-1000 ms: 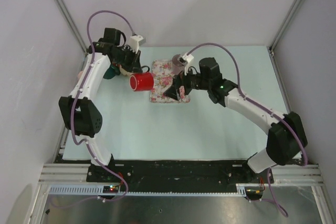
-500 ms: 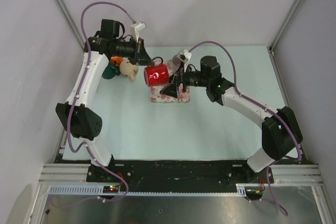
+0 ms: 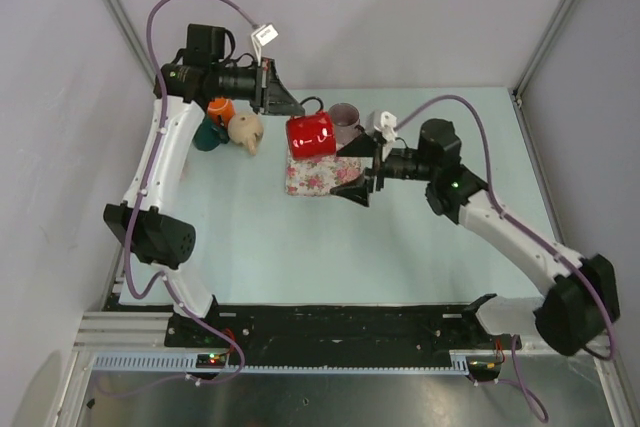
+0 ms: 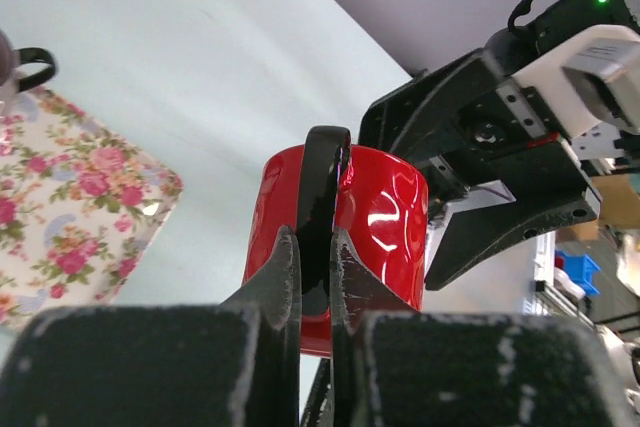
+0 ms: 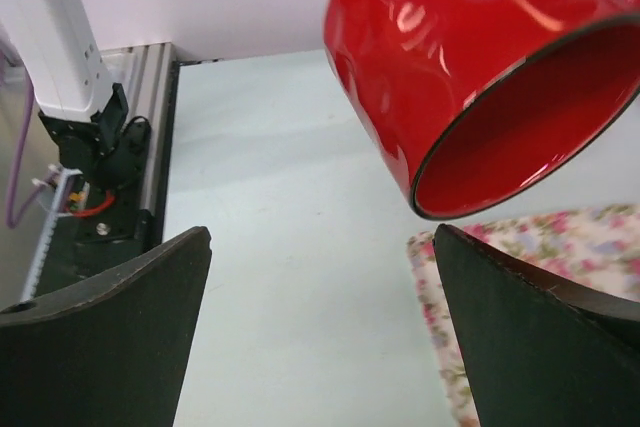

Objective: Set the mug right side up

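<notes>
A red mug (image 3: pixel 310 134) hangs in the air from the left gripper (image 4: pixel 313 247), whose two fingers are pinched tight on the mug's black handle (image 4: pixel 325 172). The mug's body sits just beyond those fingertips, tilted on its side. From the right wrist camera its black-rimmed mouth faces down and toward the right gripper (image 5: pixel 320 327). That gripper is spread wide and holds nothing, with the mug close in front of it and above its fingers, not touching either one. Under the mug and beside the right gripper lies a floral tray (image 3: pixel 310 177) on the pale green table (image 3: pixel 250 237). A second, pale mug (image 3: pixel 346 121) stands just past the red one. Beside the left arm, behind its gripper, sit a small tan toy (image 3: pixel 246 130) and an orange and teal object (image 3: pixel 213 120).
</notes>
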Controlling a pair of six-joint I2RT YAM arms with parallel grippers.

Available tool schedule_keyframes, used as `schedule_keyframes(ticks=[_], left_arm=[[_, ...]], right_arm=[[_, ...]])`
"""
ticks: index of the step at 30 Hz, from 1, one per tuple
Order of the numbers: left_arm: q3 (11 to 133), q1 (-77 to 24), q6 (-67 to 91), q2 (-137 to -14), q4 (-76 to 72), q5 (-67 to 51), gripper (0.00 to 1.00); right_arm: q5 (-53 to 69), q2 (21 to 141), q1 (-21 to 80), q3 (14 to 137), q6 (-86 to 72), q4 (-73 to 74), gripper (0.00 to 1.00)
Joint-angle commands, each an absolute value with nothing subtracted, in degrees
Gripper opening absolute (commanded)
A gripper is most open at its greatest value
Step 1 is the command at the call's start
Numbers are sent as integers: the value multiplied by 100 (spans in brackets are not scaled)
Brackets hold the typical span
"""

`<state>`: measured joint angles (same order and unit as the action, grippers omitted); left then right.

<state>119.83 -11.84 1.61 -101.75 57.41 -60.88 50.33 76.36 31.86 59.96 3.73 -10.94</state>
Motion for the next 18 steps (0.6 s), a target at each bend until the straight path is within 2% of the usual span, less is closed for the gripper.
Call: schedule_keyframes(ticks=[1, 5, 11, 13, 18], left_arm=[[12254, -1371, 678, -9769, 5534, -6823, 0], [12263, -1484, 818, -9723, 5437, -6943, 0], [12350, -1679, 1039, -9671, 5204, -7146, 0], [12367, -1727, 1071, -9651, 5162, -7174, 0], [12320, -1765, 1104, -9672, 5094, -7154, 0]], right_arm=[[4782, 6822, 3166, 5729, 1757, -1113, 99], [4773, 6505, 3006, 5703, 2139, -898, 99], [5040, 6569, 3091, 5705, 1780, -1671, 95], [5142, 6632, 3187, 5750, 1788, -1683, 88], [5085, 6802, 3442, 5849, 1655, -1738, 56]])
